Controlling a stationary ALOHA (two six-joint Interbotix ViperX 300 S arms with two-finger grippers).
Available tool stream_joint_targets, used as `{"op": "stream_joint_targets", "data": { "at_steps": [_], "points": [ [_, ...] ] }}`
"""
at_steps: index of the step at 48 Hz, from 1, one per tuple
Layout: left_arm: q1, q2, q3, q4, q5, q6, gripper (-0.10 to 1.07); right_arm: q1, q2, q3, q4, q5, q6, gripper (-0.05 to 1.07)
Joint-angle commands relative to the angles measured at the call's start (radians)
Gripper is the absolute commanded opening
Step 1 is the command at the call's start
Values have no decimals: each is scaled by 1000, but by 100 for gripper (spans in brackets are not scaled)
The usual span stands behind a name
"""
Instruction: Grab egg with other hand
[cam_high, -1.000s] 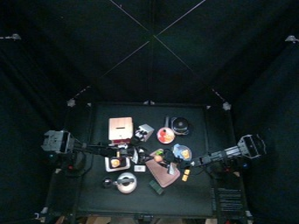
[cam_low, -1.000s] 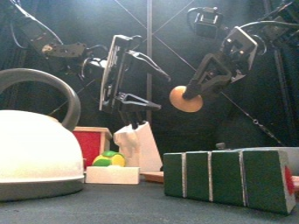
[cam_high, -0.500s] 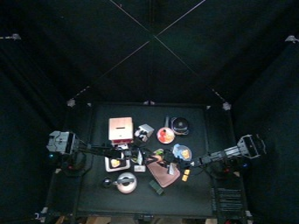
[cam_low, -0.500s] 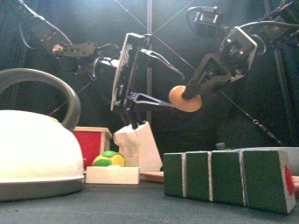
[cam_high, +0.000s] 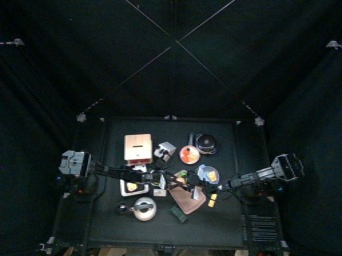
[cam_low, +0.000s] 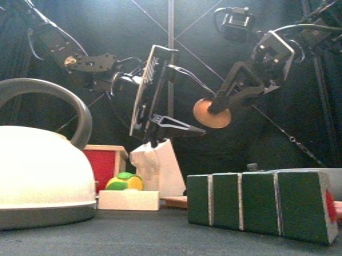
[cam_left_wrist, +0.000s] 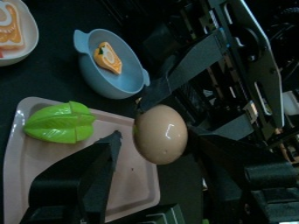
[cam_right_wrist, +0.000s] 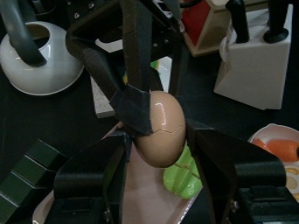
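Spread wide and gripping nothing, the left gripper (cam_low: 171, 118) hung above the table's middle, one long finger raised and the other jutting toward the egg (cam_low: 211, 113) just beside it, though the front view could not settle whether the tip touched the shell. From its own wrist camera, the left gripper (cam_left_wrist: 152, 179) showed its two black jaws standing apart on either side of the egg (cam_left_wrist: 160, 134), which sat between them but was carried by the other arm.

To the right, the right gripper (cam_low: 221, 104) reached in from the upper right, clenched on the tan egg and holding it in mid-air, well clear of the tabletop. Its wrist view confirmed the grasp: the right gripper (cam_right_wrist: 158, 131) pressed both pads against the egg (cam_right_wrist: 159, 127), with the opposite arm's black fingers crossing just behind it.

Across the front of the table stood a white kettle (cam_low: 40, 185) at far left, a small white block beside it with green and yellow showing behind, a white knife block (cam_low: 160, 168) near the centre and a row of dark green blocks (cam_low: 261, 205) at right. Below the raised egg, the left wrist camera picked out a green star-shaped piece (cam_left_wrist: 61, 121) on a pink board (cam_left_wrist: 135, 179) and a blue bowl (cam_left_wrist: 100, 79).
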Motion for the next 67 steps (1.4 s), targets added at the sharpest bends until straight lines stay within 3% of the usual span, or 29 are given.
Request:
{"op": "stream_joint_targets", "data": {
  "at_steps": [1,10,28,67],
  "points": [
    [3,-11,-25,2,-9,2,93,2,-11,-23,-5,3,0,58],
    [5,-12,-28,15,-9,2,89,2,-11,-21,-3,3,2,58],
    [5,-14,-26,44,-11,3,58,3,-2,-21,-3,2,0,58],
    [5,-12,-28,43,-11,3,57,-2,25,-31,-2,-3,0,58]
  ]
}}
